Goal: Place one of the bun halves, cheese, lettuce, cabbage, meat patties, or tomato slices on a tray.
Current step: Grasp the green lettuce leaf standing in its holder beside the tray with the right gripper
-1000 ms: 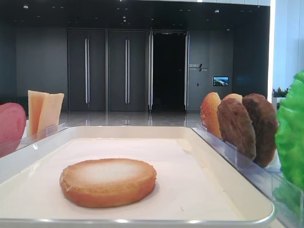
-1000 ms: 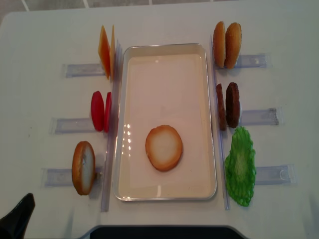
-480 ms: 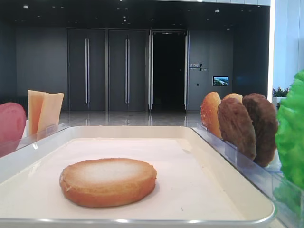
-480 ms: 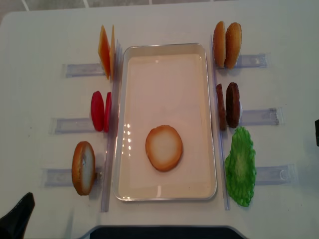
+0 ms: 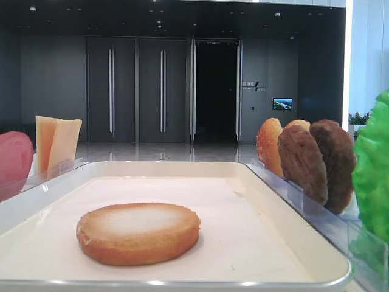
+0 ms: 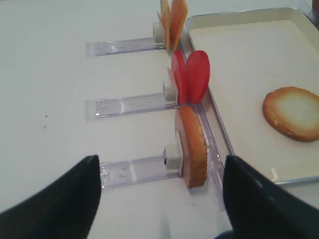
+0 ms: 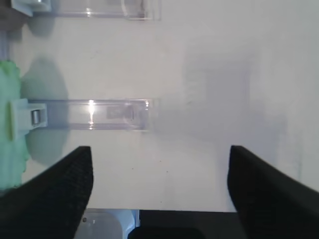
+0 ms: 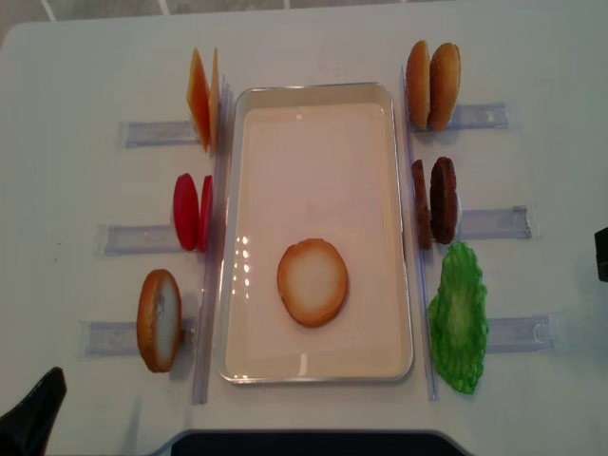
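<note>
done — one bun half (image 8: pixel 313 282) flat on tray (image 8: pixel 317 370) | left — lettuce (image 8: pixel 460 328), patties (image 8: pixel 435 201) racked | both grippers (image 7: pixel 159 199) (image 6: pixel 159 194) open, empty

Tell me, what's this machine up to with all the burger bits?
It is building a burger on the tray. One bun half lies flat there already. Both pincers are open and empty: the right pincer hovers over the table beside the lettuce, the left pincer near the upright bun half in its rack.
</note>
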Robot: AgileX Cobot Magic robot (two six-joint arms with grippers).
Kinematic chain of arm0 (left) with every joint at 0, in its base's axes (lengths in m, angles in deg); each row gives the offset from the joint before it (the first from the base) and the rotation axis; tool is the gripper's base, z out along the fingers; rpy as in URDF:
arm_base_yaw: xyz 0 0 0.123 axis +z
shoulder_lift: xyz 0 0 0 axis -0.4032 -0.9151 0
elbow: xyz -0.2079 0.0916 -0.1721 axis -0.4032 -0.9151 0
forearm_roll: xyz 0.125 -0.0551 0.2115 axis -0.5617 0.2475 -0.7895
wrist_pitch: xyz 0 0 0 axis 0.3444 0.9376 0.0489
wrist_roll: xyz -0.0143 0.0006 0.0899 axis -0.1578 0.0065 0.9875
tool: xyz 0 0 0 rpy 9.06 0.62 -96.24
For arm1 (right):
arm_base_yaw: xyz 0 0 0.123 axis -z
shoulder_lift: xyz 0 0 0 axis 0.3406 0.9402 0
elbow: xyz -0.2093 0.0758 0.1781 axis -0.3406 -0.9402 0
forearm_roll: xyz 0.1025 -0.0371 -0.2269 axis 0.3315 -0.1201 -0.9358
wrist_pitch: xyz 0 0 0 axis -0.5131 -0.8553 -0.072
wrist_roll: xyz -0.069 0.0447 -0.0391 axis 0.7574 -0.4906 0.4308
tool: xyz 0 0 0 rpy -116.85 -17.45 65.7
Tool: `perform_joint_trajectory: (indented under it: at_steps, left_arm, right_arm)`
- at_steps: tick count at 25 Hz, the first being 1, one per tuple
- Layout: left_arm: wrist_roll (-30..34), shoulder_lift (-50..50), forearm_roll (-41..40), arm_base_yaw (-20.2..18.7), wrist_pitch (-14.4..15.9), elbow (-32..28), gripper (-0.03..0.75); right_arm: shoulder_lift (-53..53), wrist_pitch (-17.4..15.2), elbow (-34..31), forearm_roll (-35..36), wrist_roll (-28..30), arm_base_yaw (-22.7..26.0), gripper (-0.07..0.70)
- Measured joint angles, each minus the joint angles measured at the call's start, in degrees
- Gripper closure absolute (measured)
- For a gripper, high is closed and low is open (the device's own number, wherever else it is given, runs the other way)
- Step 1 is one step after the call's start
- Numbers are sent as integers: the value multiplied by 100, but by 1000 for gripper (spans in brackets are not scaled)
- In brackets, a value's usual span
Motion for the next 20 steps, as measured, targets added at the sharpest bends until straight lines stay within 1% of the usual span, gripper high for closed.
perform_joint_trajectory:
  at_steps: [4, 8, 14, 16, 18, 20]
  left_arm:
    - [0, 0, 0, 0, 0, 0, 136]
    - [0, 0, 0, 0, 0, 0, 136]
    - [0, 0, 0, 0, 0, 0, 136]
    - [0, 0, 0, 0, 0, 0, 136]
    - [0, 0, 0, 0, 0, 0, 136]
    - [0, 0, 0, 0, 0, 0, 136]
  right_arm:
    - [0, 0, 0, 0, -333, -567, 74]
    - [0, 0, 0, 0, -905, -1449, 74]
    - [0, 12, 0, -47, -2047, -2926, 74]
    - [0, 47, 0, -157, -2396, -3311, 74]
    - [0, 53, 0, -280, -2682, -3644, 74]
    - [0, 59, 0, -341, -2883, -3845, 74]
